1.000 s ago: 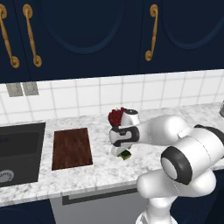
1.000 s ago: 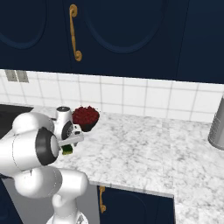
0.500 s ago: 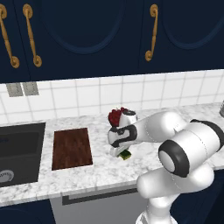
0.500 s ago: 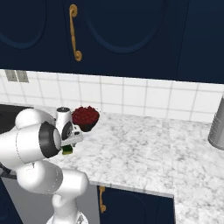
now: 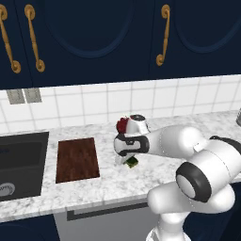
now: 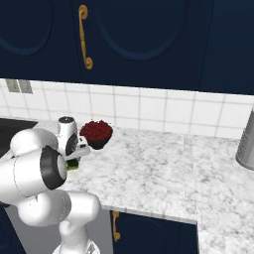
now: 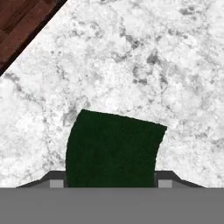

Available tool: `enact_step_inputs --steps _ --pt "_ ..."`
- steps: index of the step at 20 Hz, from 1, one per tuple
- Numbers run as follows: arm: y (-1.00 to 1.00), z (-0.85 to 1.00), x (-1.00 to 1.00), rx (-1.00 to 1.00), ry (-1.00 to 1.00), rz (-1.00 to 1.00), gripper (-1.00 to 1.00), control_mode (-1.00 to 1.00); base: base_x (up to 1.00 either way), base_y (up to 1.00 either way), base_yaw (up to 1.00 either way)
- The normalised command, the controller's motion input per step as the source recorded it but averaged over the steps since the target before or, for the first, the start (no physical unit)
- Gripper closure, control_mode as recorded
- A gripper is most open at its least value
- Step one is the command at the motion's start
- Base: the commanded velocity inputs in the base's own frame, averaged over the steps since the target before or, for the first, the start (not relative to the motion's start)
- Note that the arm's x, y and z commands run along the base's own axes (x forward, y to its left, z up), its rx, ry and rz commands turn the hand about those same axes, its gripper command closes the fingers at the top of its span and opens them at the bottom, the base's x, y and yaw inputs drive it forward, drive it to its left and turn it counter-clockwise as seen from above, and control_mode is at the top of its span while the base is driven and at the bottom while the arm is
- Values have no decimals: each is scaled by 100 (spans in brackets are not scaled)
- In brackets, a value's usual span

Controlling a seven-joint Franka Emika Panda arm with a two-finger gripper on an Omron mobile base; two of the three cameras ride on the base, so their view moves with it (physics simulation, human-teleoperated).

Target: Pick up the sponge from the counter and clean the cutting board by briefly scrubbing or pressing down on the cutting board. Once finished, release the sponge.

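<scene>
The dark green sponge [image 7: 111,148] is held just above the speckled counter [image 7: 144,65], with its yellow underside showing at its edge [image 5: 132,163]. My gripper [image 7: 110,181] stands straight down over it, and its fingertips [image 7: 57,183] press against the sponge's two sides. From the right, the sponge [image 6: 73,163] peeks out just below the hand. The dark reddish-brown cutting board [image 5: 77,159] rests on the counter to the left of the sponge, a short gap away. One of its edges [image 7: 17,22] shows in the hand view.
A dark bowl of red fruit [image 6: 96,133] sits just behind the hand, near the tiled wall. The dark sink basin [image 5: 21,162] lies left of the board. A steel container [image 6: 246,141] stands far right. Blue cupboards hang overhead.
The fingers have drawn in from wide apart to the sponge's sides. The hand and sponge have moved up and a little left; the elbow has shifted slightly.
</scene>
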Motion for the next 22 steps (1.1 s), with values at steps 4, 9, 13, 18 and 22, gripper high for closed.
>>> enact_step_inputs --steps 4,9,13,18,22 --pt "100 31 42 5 -27 13 100 -100 0 0 0" --pt "97 13 99 5 -10 12 100 -100 0 0 0" --pt "63 93 81 1 6 7 100 -100 0 0 0" --pt "83 20 82 -1 8 5 100 -100 0 0 0" --pt "81 -17 51 0 -1 1 100 -100 0 0 0"
